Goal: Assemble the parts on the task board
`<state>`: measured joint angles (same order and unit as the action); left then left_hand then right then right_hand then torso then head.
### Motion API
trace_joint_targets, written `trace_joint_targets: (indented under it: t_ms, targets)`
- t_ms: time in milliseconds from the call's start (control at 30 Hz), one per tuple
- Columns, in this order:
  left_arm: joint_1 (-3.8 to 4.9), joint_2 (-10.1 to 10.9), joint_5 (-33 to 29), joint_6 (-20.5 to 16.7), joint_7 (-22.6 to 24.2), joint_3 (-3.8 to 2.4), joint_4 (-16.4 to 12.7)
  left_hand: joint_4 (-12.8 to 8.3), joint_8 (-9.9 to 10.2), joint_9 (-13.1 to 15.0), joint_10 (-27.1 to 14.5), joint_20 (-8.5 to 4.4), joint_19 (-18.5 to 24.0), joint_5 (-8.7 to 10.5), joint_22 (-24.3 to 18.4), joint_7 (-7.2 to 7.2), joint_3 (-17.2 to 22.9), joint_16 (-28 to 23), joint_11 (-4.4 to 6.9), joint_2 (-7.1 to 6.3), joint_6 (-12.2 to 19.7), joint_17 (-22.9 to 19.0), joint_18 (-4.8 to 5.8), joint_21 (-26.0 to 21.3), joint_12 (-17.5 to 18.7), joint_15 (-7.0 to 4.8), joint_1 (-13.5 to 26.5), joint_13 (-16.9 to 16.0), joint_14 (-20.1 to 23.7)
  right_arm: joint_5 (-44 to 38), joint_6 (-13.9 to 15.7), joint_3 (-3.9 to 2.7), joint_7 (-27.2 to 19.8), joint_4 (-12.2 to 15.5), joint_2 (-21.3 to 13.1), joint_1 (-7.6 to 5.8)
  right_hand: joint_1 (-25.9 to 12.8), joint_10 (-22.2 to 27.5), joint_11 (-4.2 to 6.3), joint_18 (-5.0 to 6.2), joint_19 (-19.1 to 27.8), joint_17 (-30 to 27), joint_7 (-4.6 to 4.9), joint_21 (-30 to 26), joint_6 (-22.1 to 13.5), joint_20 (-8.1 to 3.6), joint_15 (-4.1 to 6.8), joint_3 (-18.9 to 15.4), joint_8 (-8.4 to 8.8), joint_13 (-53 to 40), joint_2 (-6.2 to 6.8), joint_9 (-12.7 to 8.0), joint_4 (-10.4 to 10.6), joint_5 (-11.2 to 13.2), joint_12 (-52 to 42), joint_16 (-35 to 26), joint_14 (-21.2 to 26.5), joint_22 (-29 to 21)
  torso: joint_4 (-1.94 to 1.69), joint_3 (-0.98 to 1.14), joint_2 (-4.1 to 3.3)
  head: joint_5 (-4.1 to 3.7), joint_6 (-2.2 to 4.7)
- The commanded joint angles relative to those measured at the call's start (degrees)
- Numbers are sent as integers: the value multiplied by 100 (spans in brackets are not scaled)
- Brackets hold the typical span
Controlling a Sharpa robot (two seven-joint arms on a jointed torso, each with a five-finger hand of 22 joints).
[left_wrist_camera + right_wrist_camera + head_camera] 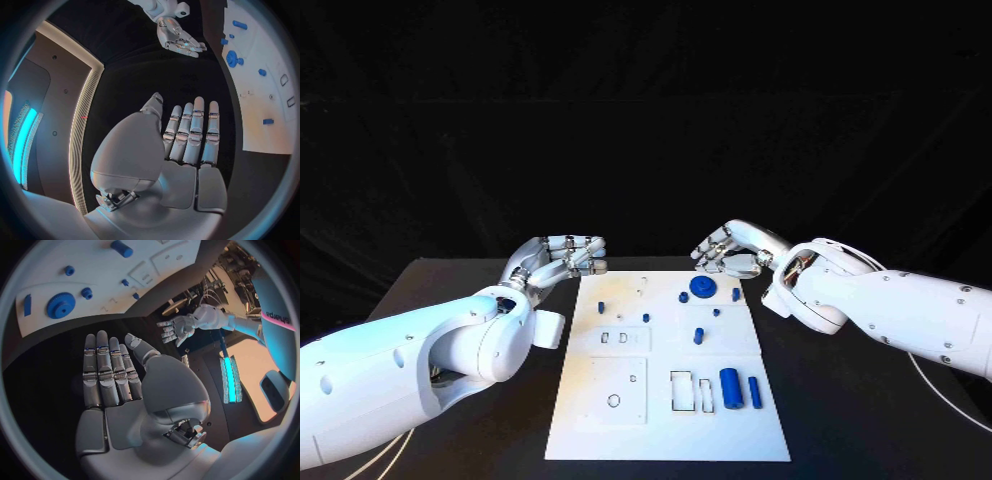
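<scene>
Hovering at far end of white board [668,420]: left hand [560,258] and right hand [733,250], both empty, fingers apart. Blue gear [702,287] near right hand.

I see the white task board [672,370] brightly lit against dark surroundings; my wrist views bend straight edges, cyan glow beside.
</scene>
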<state>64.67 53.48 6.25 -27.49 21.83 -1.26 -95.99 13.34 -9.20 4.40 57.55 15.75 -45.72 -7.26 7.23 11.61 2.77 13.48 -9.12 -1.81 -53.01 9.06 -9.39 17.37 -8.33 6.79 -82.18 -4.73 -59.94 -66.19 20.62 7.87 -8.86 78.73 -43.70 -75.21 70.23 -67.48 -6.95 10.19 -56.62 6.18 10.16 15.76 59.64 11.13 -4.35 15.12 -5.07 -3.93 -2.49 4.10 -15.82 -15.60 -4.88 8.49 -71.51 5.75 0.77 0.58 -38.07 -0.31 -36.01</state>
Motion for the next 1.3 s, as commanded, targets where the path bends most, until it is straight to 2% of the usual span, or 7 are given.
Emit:
trace_joint_targets:
  t_ms: [33, 167, 433, 567, 767, 967, 1300]
  targets:
    - [29, 78, 124, 381, -101, -22, -208, -78, -37, 9, 302, -55, -324, -14, 29, -38, -10, 114, 71, -11, -229, 131, -126, 142, -41, -96, -130, -29, -372, -1856, -384, -2, 878, 53, 35, -32, -30, -322, 197, 34, -1140, 398, -168, 757, 324, -411, 331, -20, 20, -55, 349, 23, 34, -151, 82, 337, -1006, 362, -27, 15, -217, -46, 33]
    - [49, 181, 123, 439, -122, -50, -433, -82, -27, 7, 313, -61, -339, -13, 25, -42, -22, 95, 72, -25, -237, 139, -125, 145, -28, -90, -132, -29, -347, -2496, -471, -3, 1285, 57, 99, -52, -56, -211, 253, 9, -1437, 802, -227, 1205, 322, -564, 448, -47, 63, -88, 472, 16, 116, -253, 84, 674, -1454, 643, -52, 28, -356, -79, 57]
    - [130, 313, 47, 498, -131, -86, -760, -87, -1, 2, 326, -84, -399, -14, 25, -44, -38, 41, 69, -33, -249, 154, -126, 169, 9, -77, -140, -25, -284, -3003, -617, -3, 1579, 13, 262, -61, -60, 50, 271, 16, -1519, 1814, -271, 1932, 279, -648, 506, 82, 98, -188, 608, 17, 339, -336, -20, 1711, -1477, 1199, -68, 49, -578, -108, 113]
    - [158, 346, 31, 511, -126, -97, -838, -87, 2, 1, 326, -85, -404, -14, 25, -44, -39, 37, 68, -33, -249, 155, -126, 171, 13, -76, -141, -25, -280, -3065, -654, -3, 1607, -23, 326, -61, -55, 124, 273, 8, -1550, 2208, -276, 2246, 267, -652, 525, 163, 94, -227, 642, 23, 426, -340, -60, 2244, -1466, 1449, -74, 53, -631, -110, 135]
    - [201, 392, 11, 541, -127, -111, -931, -90, 8, -1, 322, -89, -415, -14, 25, -44, -40, 29, 66, -34, -247, 159, -126, 175, 22, -74, -144, -23, -274, -3104, -684, -3, 1623, -88, 420, -60, -35, 209, 277, -179, -1802, 3618, -272, 3657, 236, -646, 514, 327, 89, -287, 721, 31, 573, -347, -136, 3803, -1458, 3133, -93, 54, -698, -124, 146]
    - [227, 415, -10, 547, -133, -115, -968, -92, 42, -9, 291, -99, -435, -13, 18, -28, -54, -2, 51, -38, -227, 171, -123, 178, 69, -61, -145, -12, -247, -3110, -690, -3, 1608, -113, 472, -60, -19, 213, 277, -298, -1938, 4492, -264, 4475, 241, -631, 510, 458, 81, -314, 764, 40, 684, -366, -184, 4748, -1460, 4159, -111, 50, -727, -86, 159]
    - [244, 425, -27, 546, -155, -117, -942, -97, 71, -16, 267, -105, -449, -13, 11, -14, -66, -38, 35, -39, -212, 180, -121, 179, 109, -45, -148, -4, -213, -3110, -634, -3, 1585, -73, 504, -60, -5, 84, 298, -380, -2019, 5063, -264, 5029, 257, -623, 527, 567, 75, -361, 808, 49, 800, -368, -276, 5381, -1463, 4877, -101, 53, -770, -77, 186]
